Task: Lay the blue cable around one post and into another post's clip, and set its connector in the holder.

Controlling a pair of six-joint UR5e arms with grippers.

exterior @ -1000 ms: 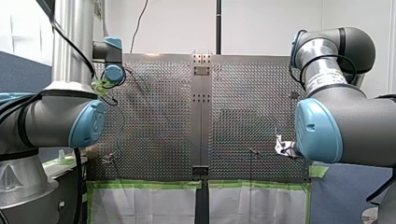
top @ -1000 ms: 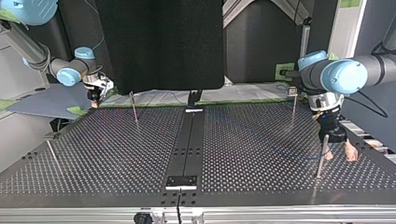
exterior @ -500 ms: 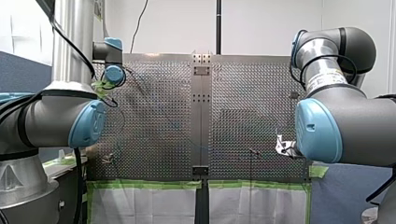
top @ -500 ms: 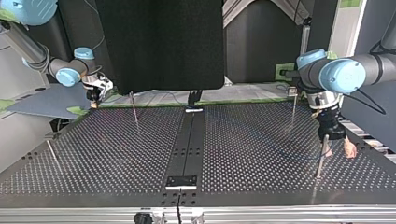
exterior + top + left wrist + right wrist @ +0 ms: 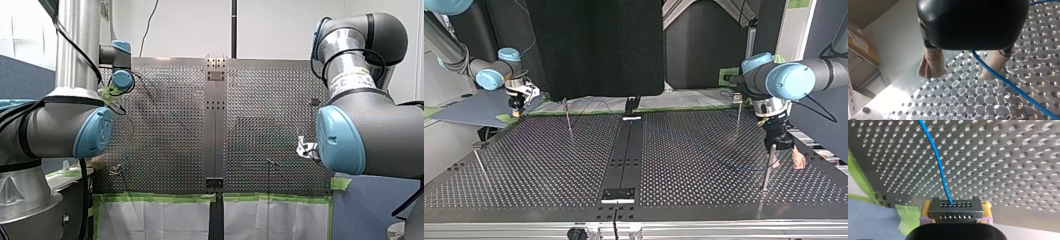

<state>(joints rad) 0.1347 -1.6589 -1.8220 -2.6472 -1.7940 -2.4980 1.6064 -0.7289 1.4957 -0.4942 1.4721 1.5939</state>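
Yellow pads (image 5: pixel 926 208) of my right end effector (image 5: pixel 956 205) clenched on both ends of a dark connector (image 5: pixel 955 212) in the right wrist view, small holes in rows across its face. Blue cable (image 5: pixel 938 162) out of the connector's upper edge, curving away above the perforated table (image 5: pixel 1003 165). Green tape (image 5: pixel 905 216) along the table's border, beside the end effector.

Left wrist view: black body of my left end effector (image 5: pixel 960 75), its two beige-wrapped fingers (image 5: pixel 931 63) spread apart, released. Blue cable (image 5: pixel 1009 86) out from under the body and down between them, pinched by neither, then on over the table's holes.

Top view: my left end effector (image 5: pixel 786 161) at the view's right, low over the table, beige tips apart, just beside a thin upright post (image 5: pixel 767 172). Faint line of the blue cable across the table from the far middle toward that post. My right end effector (image 5: pixel 516 105) at the far corner at the view's left, too small there to read its grip.

Front view: both arms in from the sides, my right end effector mostly hidden behind my right arm (image 5: pixel 350 135), the blue cable too faint to trace.
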